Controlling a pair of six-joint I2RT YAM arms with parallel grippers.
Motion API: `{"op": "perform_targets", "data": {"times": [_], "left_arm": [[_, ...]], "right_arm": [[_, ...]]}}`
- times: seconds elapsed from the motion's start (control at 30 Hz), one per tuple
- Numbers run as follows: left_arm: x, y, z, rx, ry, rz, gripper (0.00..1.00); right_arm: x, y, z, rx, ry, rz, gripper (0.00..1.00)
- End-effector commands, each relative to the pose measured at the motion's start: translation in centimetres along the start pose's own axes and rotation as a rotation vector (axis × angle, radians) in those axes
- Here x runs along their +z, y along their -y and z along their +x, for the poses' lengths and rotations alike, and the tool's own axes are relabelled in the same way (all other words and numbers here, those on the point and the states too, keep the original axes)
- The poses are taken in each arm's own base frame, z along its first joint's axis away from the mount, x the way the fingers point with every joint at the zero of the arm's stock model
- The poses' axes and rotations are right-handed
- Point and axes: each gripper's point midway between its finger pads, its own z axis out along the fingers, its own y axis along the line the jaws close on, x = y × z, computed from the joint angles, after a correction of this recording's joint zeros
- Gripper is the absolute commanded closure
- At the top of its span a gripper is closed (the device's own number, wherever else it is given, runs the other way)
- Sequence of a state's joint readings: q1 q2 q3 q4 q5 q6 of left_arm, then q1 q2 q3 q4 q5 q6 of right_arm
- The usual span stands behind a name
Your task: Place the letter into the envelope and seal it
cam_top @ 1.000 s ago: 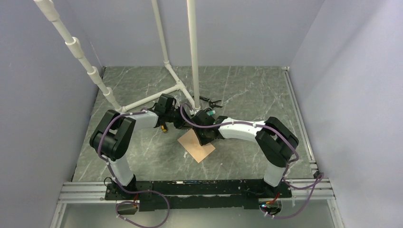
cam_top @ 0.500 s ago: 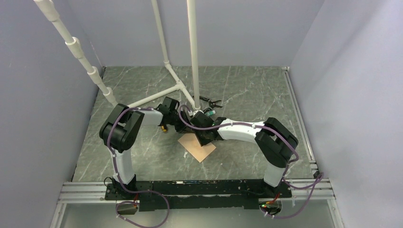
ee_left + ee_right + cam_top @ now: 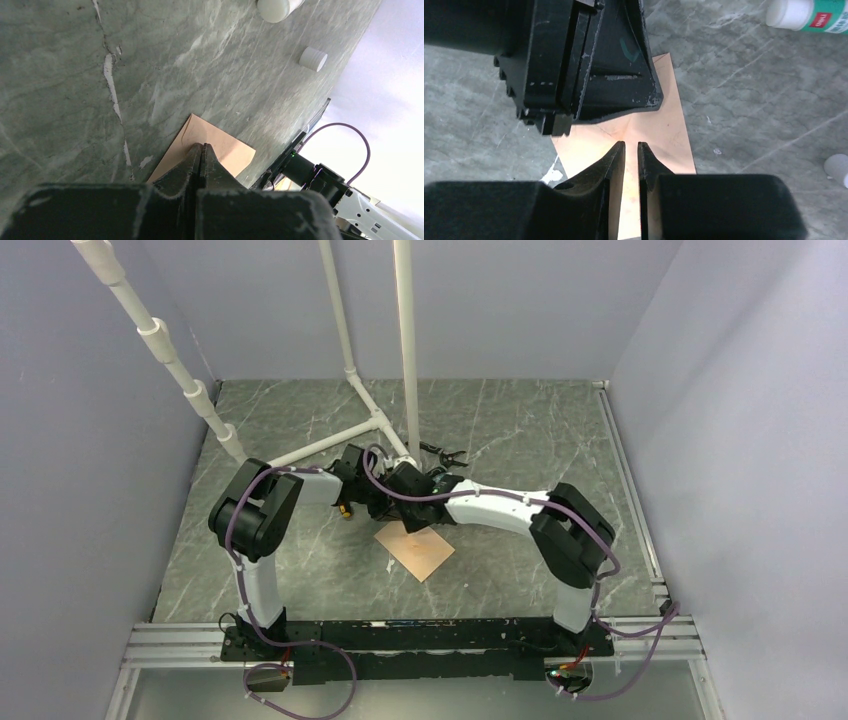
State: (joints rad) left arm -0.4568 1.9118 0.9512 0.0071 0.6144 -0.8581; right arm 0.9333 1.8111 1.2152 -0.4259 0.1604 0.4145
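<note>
Top view, envelope [image 3: 420, 555]: lying flat mid-counter [image 3: 520, 430], just in front of both wrists; sitting as a diamond, long axis running from far-left to near-right.
Top view, arms: left arm [image 3: 300, 483] and right arm [image 3: 500, 508] meeting over the envelope's far corner and covering it; fingers not showing here.
Top view, change: right wrist now sitting farther back and left than half a second ago, so more of the envelope is showing; envelope staying put.
Left wrist, left gripper [image 3: 200, 146]: fingers pressing fully together, tips resting on the envelope's face, nothing showing between them.
Left wrist, envelope [image 3: 227, 147]: near part hiding behind the fingers; one corner pointing toward the far counter.
Left wrist, hard to read: right side blowing out to white.
Right wrist, right gripper [image 3: 631, 144]: fingers standing almost closed, a thin gap showing, gripping nothing; tips hanging over the envelope's middle, contact not telling.
Right wrist, left gripper: black body blocking the envelope's far end.
Right wrist, envelope [image 3: 669, 135]: faint V-shaped lines running across the lit face; flap direction not reading clearly.
Right wrist, glue stick [image 3: 809, 14]: lying on the counter beyond the envelope, top edge cutting it off.
All views, letter: not showing as a separate sheet.
</note>
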Motion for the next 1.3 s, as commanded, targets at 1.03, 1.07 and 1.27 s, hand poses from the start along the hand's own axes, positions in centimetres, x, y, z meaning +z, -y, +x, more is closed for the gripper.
{"op": "perform_targets", "data": {"times": [1.03, 1.07, 1.27], "left_arm": [[0.8, -6.6, 2.8, -0.073, -0.088, -0.179, 0.97], [0.7, -6.5, 2.8, -0.07, -0.087, -0.179, 0.97], [0.8, -6.4, 2.5, -0.066, -0.088, -0.18, 0.97]], "right_arm": [[1.2, 0.4, 8.6, -0.02, -0.237, 0.048, 0.91], [1.1, 0.4, 8.8, -0.022, -0.242, 0.042, 0.91], [0.5, 0.7, 9.5, -0.045, -0.254, 0.037, 0.91]]}}
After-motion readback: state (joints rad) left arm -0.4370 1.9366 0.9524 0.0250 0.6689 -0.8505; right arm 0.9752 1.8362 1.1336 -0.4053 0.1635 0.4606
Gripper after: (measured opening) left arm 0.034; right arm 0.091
